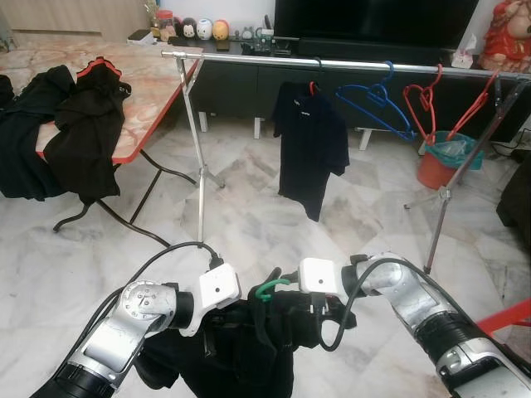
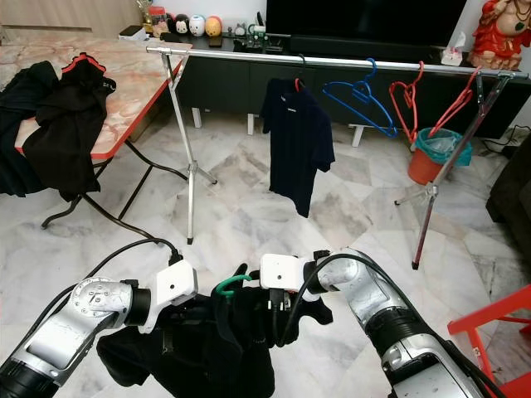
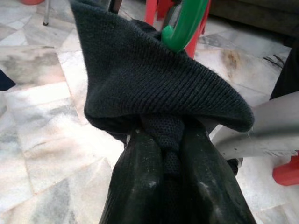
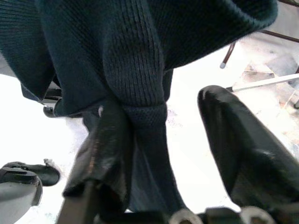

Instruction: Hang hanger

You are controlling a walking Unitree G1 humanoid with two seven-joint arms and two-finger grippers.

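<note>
A green hanger point(image 1: 271, 288) with a dark knit garment point(image 2: 220, 352) draped on it is held low in front of the robot, well short of the clothes rail point(image 1: 332, 64) that spans the room ahead. Only the hanger's green hook pokes out above the bunched cloth. The left gripper point(image 3: 170, 154) has its two fingers pressed together on a fold of the garment just below the hook, the knit squeezed between them. The right gripper point(image 4: 163, 135) stands spread: one finger point(image 4: 105, 154) lies against a twisted fold of the same garment, the other finger point(image 4: 243, 149) is apart from the cloth with floor showing between.

On the rail hang a dark polo shirt point(image 1: 309, 145), a bare blue hanger point(image 1: 377, 104) and red hangers point(image 1: 425, 99) beside it. To the rail's left stands a table point(image 1: 133, 75) with dark clothes point(image 1: 70, 128) heaped over its edge. Beneath the rail's right end sits an orange bin point(image 1: 440, 162).
</note>
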